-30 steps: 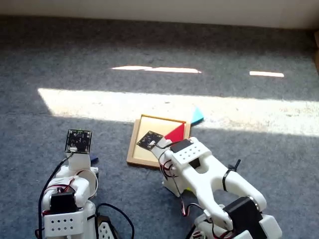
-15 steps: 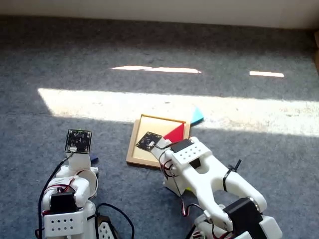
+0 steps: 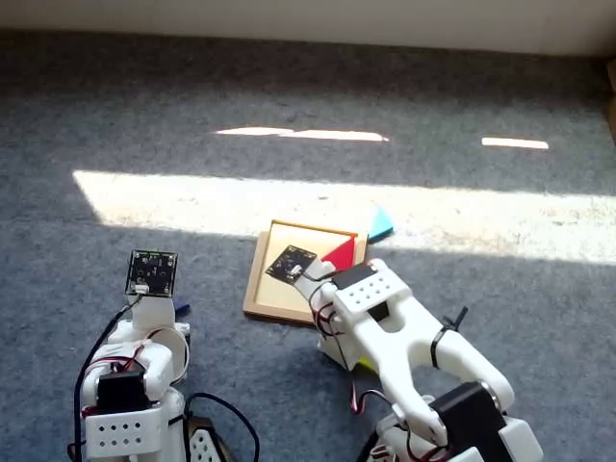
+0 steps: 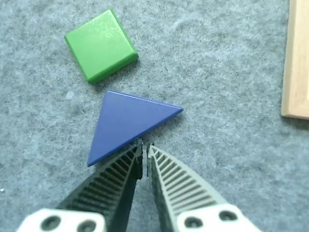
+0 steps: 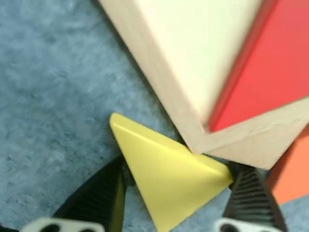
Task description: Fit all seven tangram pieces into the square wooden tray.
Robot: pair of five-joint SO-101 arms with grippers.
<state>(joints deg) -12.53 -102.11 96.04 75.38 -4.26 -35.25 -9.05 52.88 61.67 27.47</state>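
**Yellow triangle held at the tray's corner**

The left gripper (image 4: 144, 146) hangs low over the grey carpet (image 4: 217, 48), off to the left of the tray. Its two fingers are pressed together with nothing between them. Their tips touch the long side of a blue triangle (image 4: 128, 121). A green square (image 4: 101, 44) lies flat just past the blue triangle.

The right gripper (image 5: 179, 193) is spread wide. Its fingers squeeze a yellow triangle (image 5: 169, 176) from both sides. The yellow triangle is right against a near corner of the square wooden tray (image 5: 145, 63). An orange piece (image 5: 289, 179) lies outside, just beside that corner.

Inside the tray, a red triangle (image 5: 270, 72) lies flat against the rim. Past the tray's far right corner, a light blue piece (image 3: 381, 224) lies on the carpet.
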